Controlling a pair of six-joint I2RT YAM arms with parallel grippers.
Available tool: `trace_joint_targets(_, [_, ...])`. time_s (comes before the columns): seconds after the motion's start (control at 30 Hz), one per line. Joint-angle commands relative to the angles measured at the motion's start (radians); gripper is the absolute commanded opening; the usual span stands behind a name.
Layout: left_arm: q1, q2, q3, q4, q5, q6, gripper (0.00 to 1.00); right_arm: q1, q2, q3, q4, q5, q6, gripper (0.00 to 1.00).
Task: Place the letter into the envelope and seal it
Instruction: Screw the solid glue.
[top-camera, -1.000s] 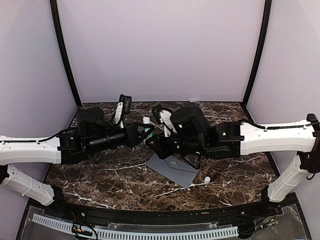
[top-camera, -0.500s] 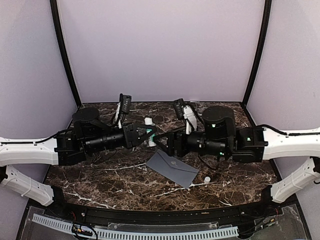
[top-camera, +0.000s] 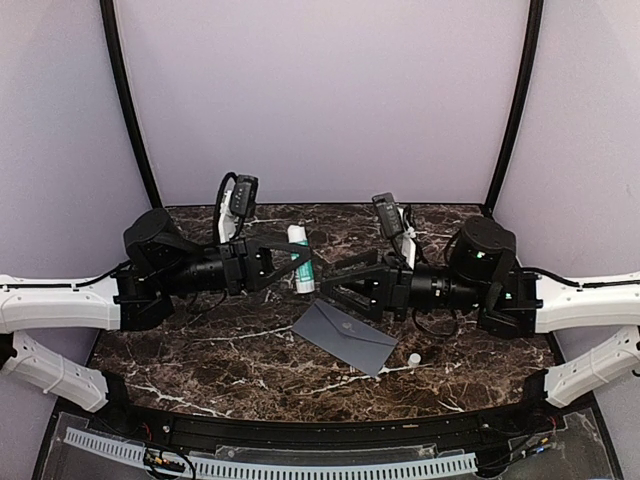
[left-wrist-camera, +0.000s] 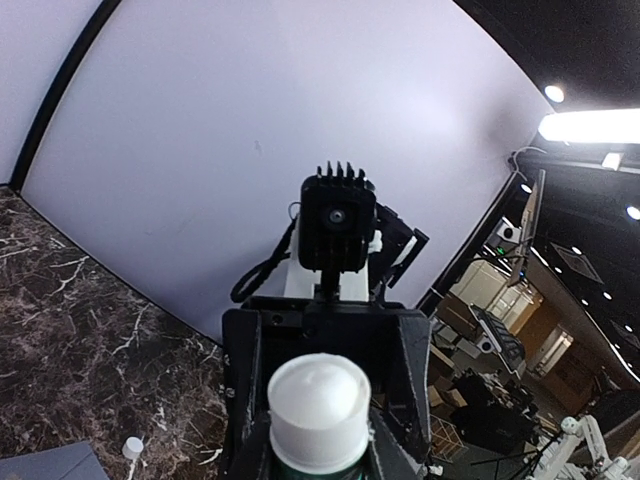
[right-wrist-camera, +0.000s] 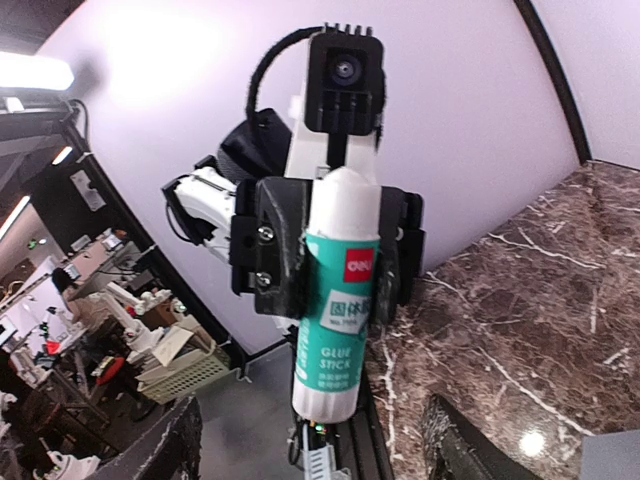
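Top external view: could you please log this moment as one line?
left gripper shut on glue stick | right gripper open | envelope flat on table

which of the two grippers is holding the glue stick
The left gripper, on the left of the top view: it is clamped on the white and green glue stick. The right gripper is open and holds nothing.

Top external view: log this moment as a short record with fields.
left tool: shut on the glue stick
right tool: open, empty, pointing toward the glue stick
envelope: flat on the table, flap down, no tool touching it
letter: not in view
small white piece: on the table, right of the envelope
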Motion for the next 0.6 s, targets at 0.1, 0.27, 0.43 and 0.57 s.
trace_joint_targets(0.1, [0.005, 0.03, -0.002, 0.215, 0.178, -0.048, 0.0, -0.001, 0.077, 0.031, 0.177, -0.153, 0.042, 0.63])
trace_joint_targets(0.27, [0.005, 0.03, 0.003, 0.222, 0.186, -0.052, 0.0, 0.014, 0.115, 0.063, 0.203, -0.187, 0.037, 0.55])
trace_joint_targets(0.43, [0.005, 0.031, 0.003, 0.215, 0.186, -0.052, 0.0, 0.02, 0.143, 0.082, 0.234, -0.219, 0.048, 0.46])
trace_joint_targets(0.57, [0.005, 0.031, 0.002, 0.219, 0.18, -0.05, 0.0, 0.025, 0.166, 0.095, 0.252, -0.248, 0.059, 0.37])
